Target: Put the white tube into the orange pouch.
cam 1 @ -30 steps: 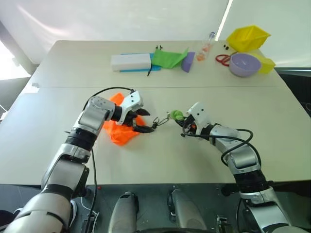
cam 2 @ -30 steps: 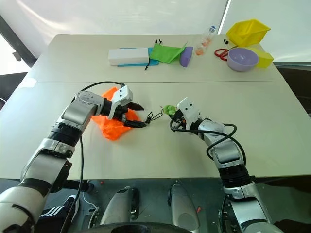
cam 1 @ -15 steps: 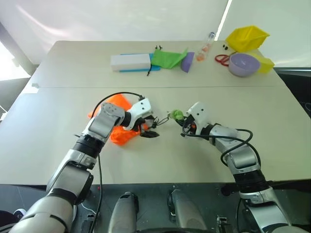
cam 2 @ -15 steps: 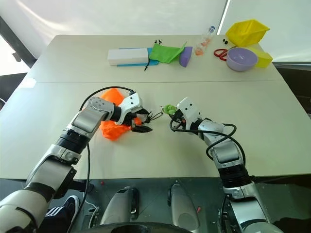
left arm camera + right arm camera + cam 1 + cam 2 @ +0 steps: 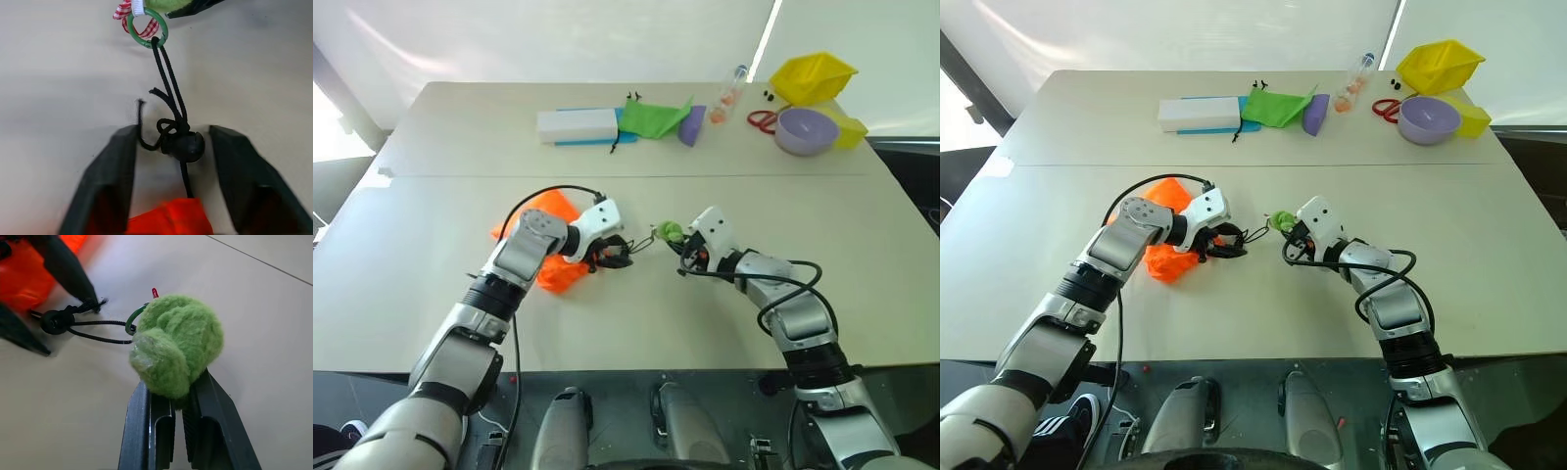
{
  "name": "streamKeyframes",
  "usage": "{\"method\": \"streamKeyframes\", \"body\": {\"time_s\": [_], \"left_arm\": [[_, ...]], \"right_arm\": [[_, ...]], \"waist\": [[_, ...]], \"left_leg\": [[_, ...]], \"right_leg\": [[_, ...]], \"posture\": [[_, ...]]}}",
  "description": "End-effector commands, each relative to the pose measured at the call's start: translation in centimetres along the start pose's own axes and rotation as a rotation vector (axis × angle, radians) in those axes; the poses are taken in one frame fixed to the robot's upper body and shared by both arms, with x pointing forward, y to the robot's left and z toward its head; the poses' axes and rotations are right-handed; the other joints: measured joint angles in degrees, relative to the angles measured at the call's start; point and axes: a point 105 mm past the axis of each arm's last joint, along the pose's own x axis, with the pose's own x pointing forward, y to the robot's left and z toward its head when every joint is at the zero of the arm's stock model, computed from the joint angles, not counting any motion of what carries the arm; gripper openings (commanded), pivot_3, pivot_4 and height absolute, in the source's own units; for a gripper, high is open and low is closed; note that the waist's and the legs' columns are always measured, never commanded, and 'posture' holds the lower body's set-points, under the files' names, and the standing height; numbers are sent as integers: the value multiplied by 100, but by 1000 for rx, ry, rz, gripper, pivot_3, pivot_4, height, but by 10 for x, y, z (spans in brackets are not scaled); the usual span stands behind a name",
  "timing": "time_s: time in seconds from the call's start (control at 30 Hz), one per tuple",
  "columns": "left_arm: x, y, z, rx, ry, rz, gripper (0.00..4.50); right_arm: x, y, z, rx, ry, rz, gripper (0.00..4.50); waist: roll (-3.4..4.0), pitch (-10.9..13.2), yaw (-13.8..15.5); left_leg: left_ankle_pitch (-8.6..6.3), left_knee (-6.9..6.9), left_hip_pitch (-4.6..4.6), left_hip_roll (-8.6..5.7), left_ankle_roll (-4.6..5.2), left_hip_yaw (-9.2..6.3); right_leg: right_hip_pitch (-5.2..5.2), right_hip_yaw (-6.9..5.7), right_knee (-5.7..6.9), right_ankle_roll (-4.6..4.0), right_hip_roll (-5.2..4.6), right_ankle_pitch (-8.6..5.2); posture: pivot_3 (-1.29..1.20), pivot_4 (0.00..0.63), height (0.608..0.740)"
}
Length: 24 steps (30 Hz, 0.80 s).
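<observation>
1. Orange pouch (image 5: 553, 266): you see it crumpled on the table (image 5: 636, 323), left of centre in the head views, partly covered by the left forearm.
2. Dark cord (image 5: 168, 95): it leaves the pouch mouth, passes through a round black toggle (image 5: 183, 145), and ends at a green ring (image 5: 147, 30).
3. Left claw (image 5: 613, 254): it sits at the pouch's right edge. In the left wrist view its 2 black fingers (image 5: 105, 183) stand apart, 1 on each side of the toggle, with table showing between each finger and the toggle. You cannot tell from the head views whether either finger touches the cord.
4. Right claw (image 5: 178, 404): at centre frame in the head views, its 2 fingers are pressed together on a fuzzy green ball (image 5: 176, 350) that hangs at the green ring.
5. White tube: you cannot make it out on the table or in either claw; whether it lies inside the pouch cannot be told.
6. Top of frame, left to right: a long white box (image 5: 578, 124) on a blue sheet, a green fabric pouch (image 5: 654, 117), a small purple item (image 5: 692, 125), a clear bottle (image 5: 732, 90), red scissors (image 5: 762, 119), a lilac bowl (image 5: 806, 129), and a yellow basket (image 5: 813, 75).
</observation>
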Motion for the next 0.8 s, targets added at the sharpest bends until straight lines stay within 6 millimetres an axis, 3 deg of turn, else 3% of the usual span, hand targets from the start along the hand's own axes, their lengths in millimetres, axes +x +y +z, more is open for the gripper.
{"method": "streamKeyframes", "body": {"time_s": [0.03, 0.33, 0.47, 0.8], "left_arm": [[1, -3, -1, 32, 18, -14, 2611], [1, -3, -1, 23, 11, -17, 2611], [0, -4, 1, 36, 7, -20, 1325], [-3, -5, -2, 45, 12, -26, 1325]], "right_arm": [[0, -3, 16, -34, -49, -6, 0], [0, -4, 17, -39, -51, -9, 0], [1, -3, 17, -38, -51, -8, 0], [1, -5, 17, -40, -49, -10, 0]], "waist": [[0, 0, 0], [0, 0, 0], [0, 0, 0], [0, 0, -14]], "left_leg": [[0, 0, 0, 0, 0, 0], [0, 5, 0, 0, 0, 0], [0, 5, 0, 0, 0, 0], [0, 5, 0, 0, 0, 0]], "right_leg": [[0, 0, 0, 0, 0, 0], [2, 0, 0, -12, 0, -7], [2, 0, 0, -12, 0, -6], [2, 0, 0, -13, 0, -7]], "posture": [[0, 150, 740], [0, 150, 740], [0, 150, 740], [0, 150, 740]]}}
